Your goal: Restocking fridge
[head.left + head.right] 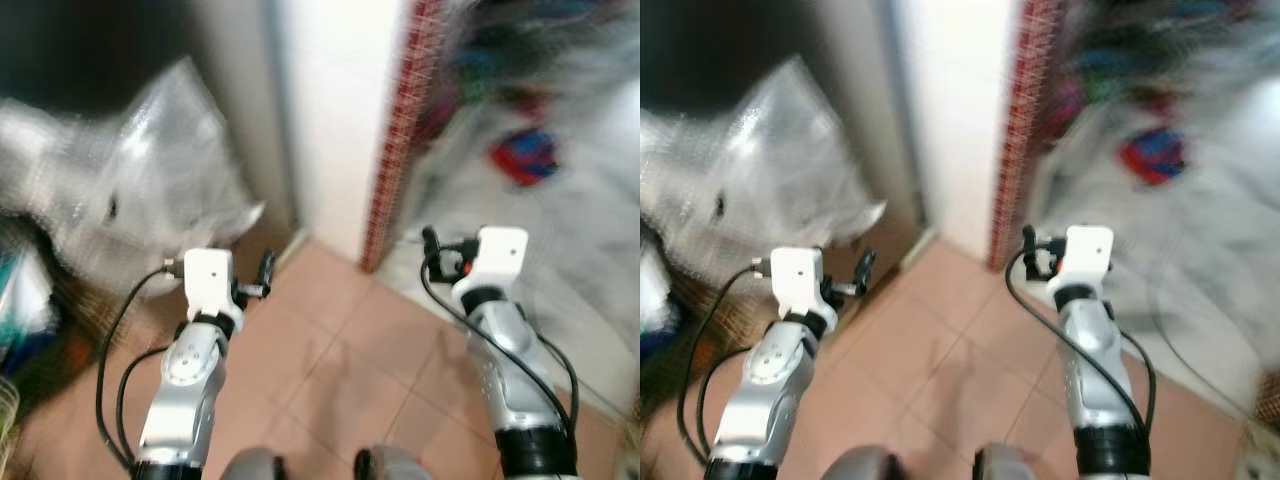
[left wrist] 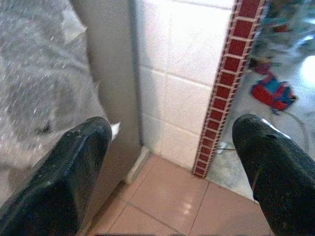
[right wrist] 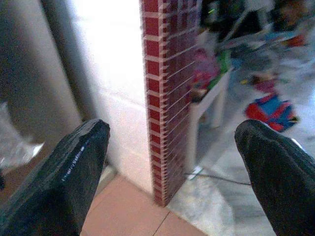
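Note:
Both arms are held out in front of me over a pinkish tiled floor (image 1: 340, 350). My left gripper (image 2: 172, 132) is open, with nothing between its black fingers (image 2: 74, 167). It points at a white tiled wall column (image 2: 182, 73) with a red brick edge (image 2: 231, 73). My right gripper (image 3: 172, 132) is open too and empty, and it faces the same red brick edge (image 3: 165, 98). The head views are blurred.
A big crumpled sheet of clear plastic wrap (image 1: 130, 170) is piled at the left against a grey panel (image 2: 110, 73). Right of the column, a pale floor holds a red and blue object (image 1: 525, 155), a small white table (image 3: 209, 98) and blurred clutter.

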